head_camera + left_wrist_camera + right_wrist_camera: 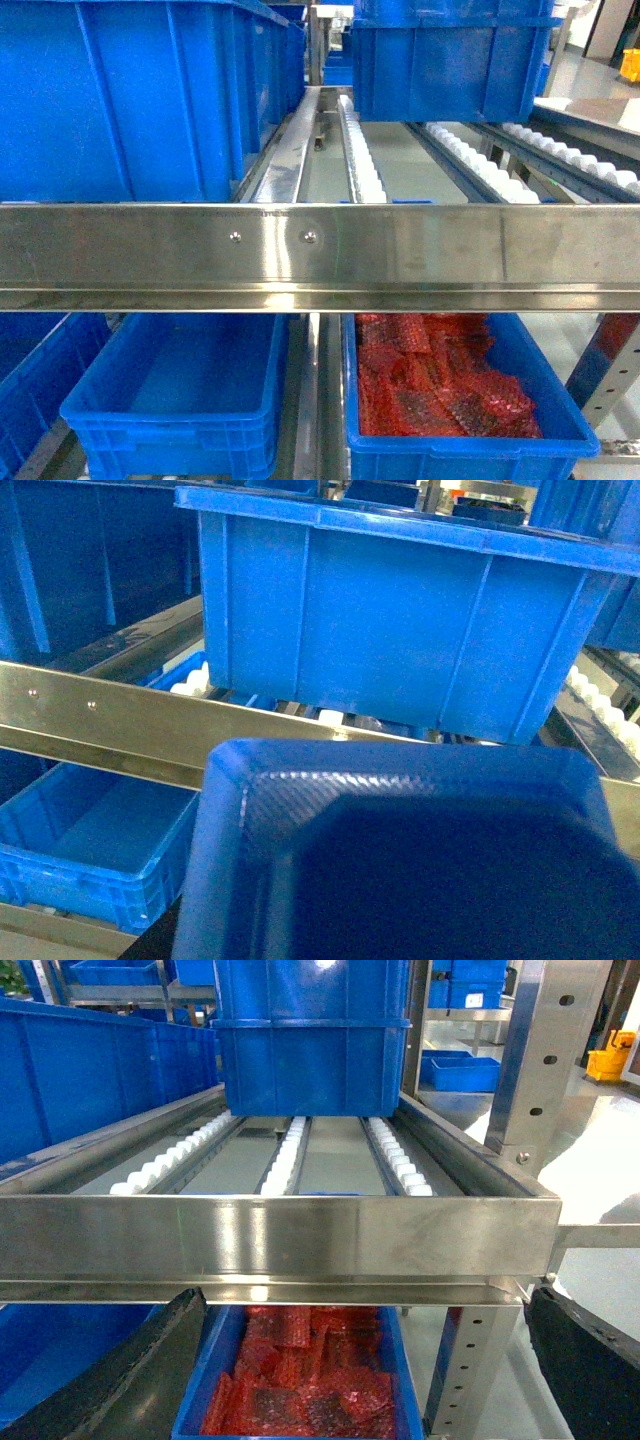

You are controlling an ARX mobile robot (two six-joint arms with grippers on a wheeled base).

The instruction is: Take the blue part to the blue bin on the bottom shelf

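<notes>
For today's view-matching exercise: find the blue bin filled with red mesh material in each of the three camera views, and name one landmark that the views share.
Head: the bin of red mesh sits lower right, on the bottom shelf, below the steel rail.
Left wrist: not in it; only an empty blue bin shows lower left.
Right wrist: bottom centre, under the same rail.
Shared landmark: the horizontal steel rail, also crossing the left wrist view.

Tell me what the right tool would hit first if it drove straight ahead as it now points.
Probably the horizontal stainless steel rail fronting the roller shelf; the right tool's two black fingers frame it just above the blue bin of red mesh parts. Depth is unclear.
</notes>
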